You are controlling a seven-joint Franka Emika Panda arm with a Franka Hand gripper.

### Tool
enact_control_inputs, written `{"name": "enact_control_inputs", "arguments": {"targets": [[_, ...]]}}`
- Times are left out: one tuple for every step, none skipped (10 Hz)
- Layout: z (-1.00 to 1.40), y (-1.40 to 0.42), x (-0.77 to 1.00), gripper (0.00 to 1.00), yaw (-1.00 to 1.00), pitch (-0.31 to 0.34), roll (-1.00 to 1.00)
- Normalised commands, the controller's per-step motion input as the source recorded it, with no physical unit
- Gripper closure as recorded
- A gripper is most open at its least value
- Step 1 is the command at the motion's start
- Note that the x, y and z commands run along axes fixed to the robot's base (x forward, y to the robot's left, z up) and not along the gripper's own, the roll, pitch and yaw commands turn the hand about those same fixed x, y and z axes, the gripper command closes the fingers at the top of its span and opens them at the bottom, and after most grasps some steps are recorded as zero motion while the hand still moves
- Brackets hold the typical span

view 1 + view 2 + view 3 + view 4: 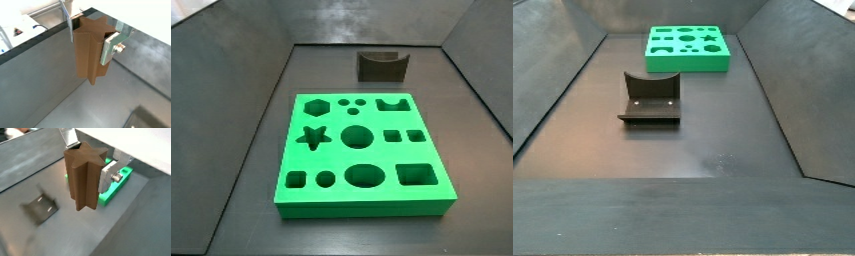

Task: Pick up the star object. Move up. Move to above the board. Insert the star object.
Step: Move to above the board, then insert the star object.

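Tall brown wooden star-section prism, the star object, is clamped upright betw. silver-plate gripper fingers, held high for clearance; bright green cut-out board seen partly behind/below.

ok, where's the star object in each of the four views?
Wrist view: star object hangs between the gripper jaws, over bare grey floor.
Wrist view: star object held in the gripper, the board just behind it.
Side view: not in it; board and fixture only.
Side view: not in it.
Shared landmark: the fixture.
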Motion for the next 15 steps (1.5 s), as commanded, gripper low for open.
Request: {"name": "enact_control_inputs", "arguments": {"targets": [[0.17,-1.0,0.62,1.0,-0.02,0.52,0.09],[0.17,-1.0,0.64,1.0,-0.01,0.427,0.03],[0.18,-1.0,0.64,1.0,0.0,0.303,0.01],[0.18,-1.0,0.63,1.0,0.01,0.153,0.02],[0.19,-1.0,0.64,1.0,0.02,0.127,0.01],[0.19,-1.0,0.67,1.0,0.01,0.12,0.01],[0.2,-1.0,0.69,1.0,0.01,0.131,0.03],[0.18,-0.9,0.66,1.0,0.01,0.151,0.06],[0.13,-0.62,0.5,1.0,0.01,0.158,0.07],[0.07,-0.32,0.29,1.0,0.01,0.141,0.08],[0.05,-0.18,0.17,1.0,0.01,0.111,0.07],[-0.08,-0.01,0.0,1.0,0.0,-0.013,0.0],[-0.43,-0.08,0.0,1.0,0.0,-0.107,-0.04],[-0.63,-0.2,-0.09,1.0,0.0,-0.111,0.0],[-0.61,-0.25,-0.19,1.0,-0.16,-0.076,-0.04]]}}
